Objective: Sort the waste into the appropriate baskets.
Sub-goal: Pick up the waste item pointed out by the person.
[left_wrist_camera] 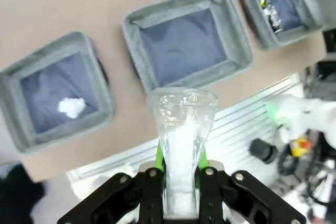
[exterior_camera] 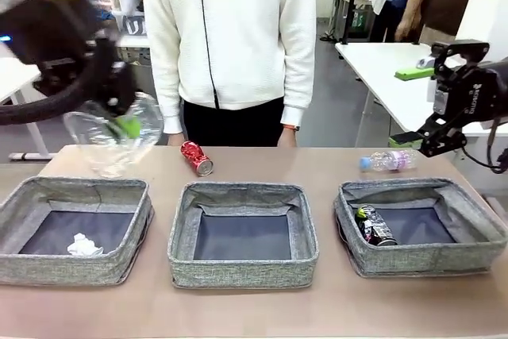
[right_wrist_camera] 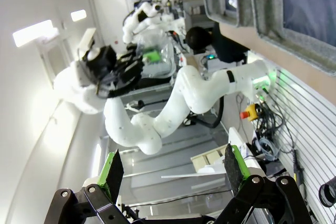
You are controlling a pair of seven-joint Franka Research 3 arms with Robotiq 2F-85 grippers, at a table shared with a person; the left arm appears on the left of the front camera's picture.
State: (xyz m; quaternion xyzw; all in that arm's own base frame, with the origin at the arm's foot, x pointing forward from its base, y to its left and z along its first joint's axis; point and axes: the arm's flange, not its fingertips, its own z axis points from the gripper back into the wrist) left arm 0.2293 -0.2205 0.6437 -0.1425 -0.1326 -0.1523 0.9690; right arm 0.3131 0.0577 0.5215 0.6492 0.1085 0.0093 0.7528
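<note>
My left gripper [exterior_camera: 123,125] hangs above the table's near side, in front of the baskets, shut on the crushed clear plastic bottle [exterior_camera: 107,142]. In the left wrist view the bottle [left_wrist_camera: 181,124] sticks out between the green pads [left_wrist_camera: 159,153], high over the near edge in front of the middle basket [left_wrist_camera: 134,32]. A crumpled paper ball [exterior_camera: 85,245] lies in the left basket. The middle basket [exterior_camera: 242,271] holds nothing. A dark printed can [exterior_camera: 375,225] lies in the right basket [exterior_camera: 421,258]. The red can [exterior_camera: 196,157] and the small pink-labelled bottle [exterior_camera: 387,161] lie on the table behind the baskets. My right gripper [exterior_camera: 435,139] is open and raised at the far right.
A person in a white sweater [exterior_camera: 230,29] stands at the table's far edge, hands behind it. The right wrist view looks sideways across at my left arm [right_wrist_camera: 184,93] and its bottle [right_wrist_camera: 152,56]. A white table [exterior_camera: 397,77] stands behind at the right.
</note>
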